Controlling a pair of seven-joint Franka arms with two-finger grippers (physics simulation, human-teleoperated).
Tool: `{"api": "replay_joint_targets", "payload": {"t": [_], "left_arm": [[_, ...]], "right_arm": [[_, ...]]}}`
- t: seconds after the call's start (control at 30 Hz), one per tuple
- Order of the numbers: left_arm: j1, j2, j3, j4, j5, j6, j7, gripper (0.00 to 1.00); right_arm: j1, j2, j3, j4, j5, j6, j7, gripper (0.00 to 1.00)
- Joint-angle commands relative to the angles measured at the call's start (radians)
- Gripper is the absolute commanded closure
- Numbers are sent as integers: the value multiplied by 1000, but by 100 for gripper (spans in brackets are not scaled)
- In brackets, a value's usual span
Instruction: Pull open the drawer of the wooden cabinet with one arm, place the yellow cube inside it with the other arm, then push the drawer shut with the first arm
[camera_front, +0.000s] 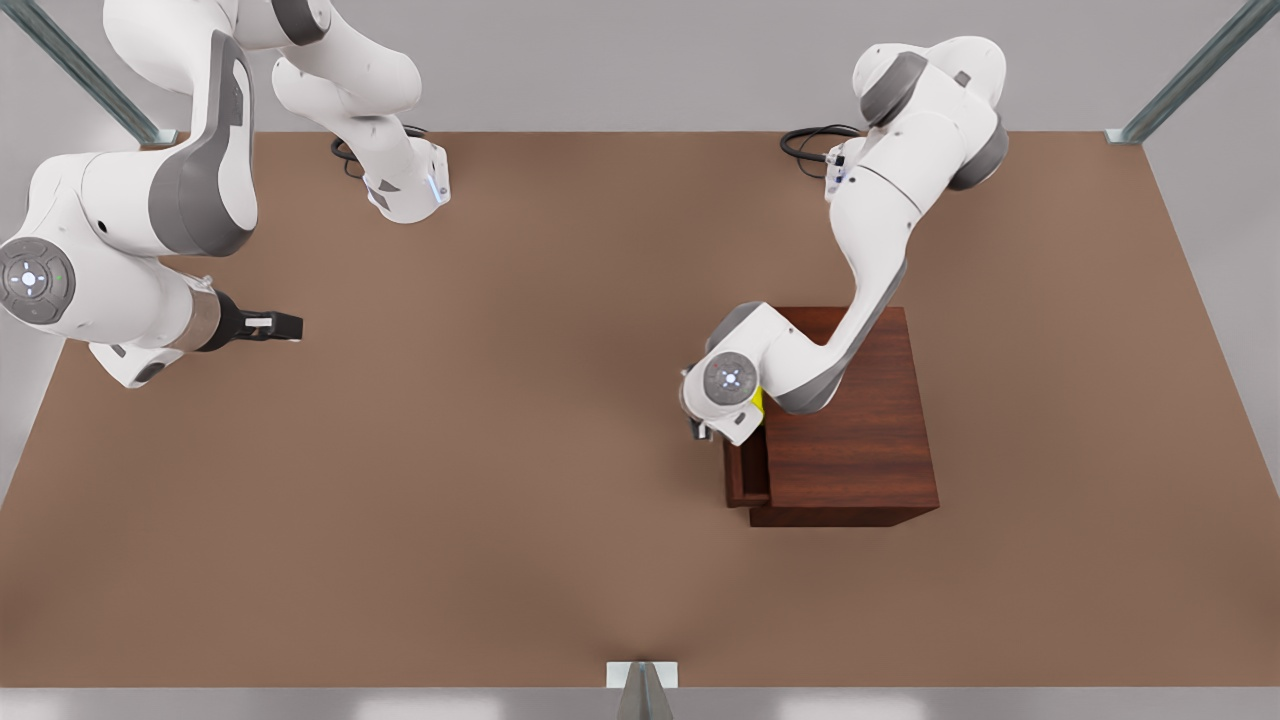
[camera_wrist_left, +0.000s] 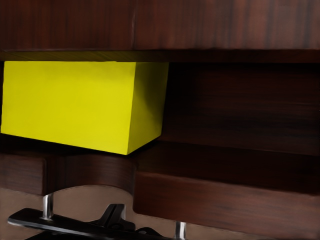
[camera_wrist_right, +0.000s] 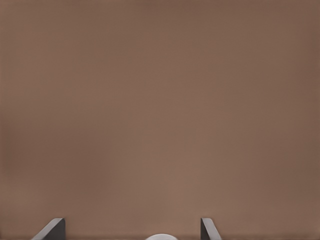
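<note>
A plain brown table (camera_front: 500, 500) spreads across the front view, matte and evenly coloured, with grey floor around its edges. Slanted metal frame posts stand at its two far corners (camera_front: 70, 65) (camera_front: 1190, 75), and a third post (camera_front: 640, 685) sits at the middle of the near edge. Black cables (camera_front: 812, 140) coil on the table near its far edge.
</note>
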Motion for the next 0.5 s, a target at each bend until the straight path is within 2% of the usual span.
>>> {"api": "replay_joint_targets", "payload": {"t": [0.0,0.33,0.47], "left_arm": [[8,-8,-1,0,6,-57,-77,79],[68,-10,-22,-4,31,-74,-68,79],[97,-8,-79,2,57,-75,-72,79]], "right_arm": [[0,-1,0,0,1,-2,20,0],[0,0,0,0,1,-2,20,0],[0,0,0,0,-1,0,20,0]]}}
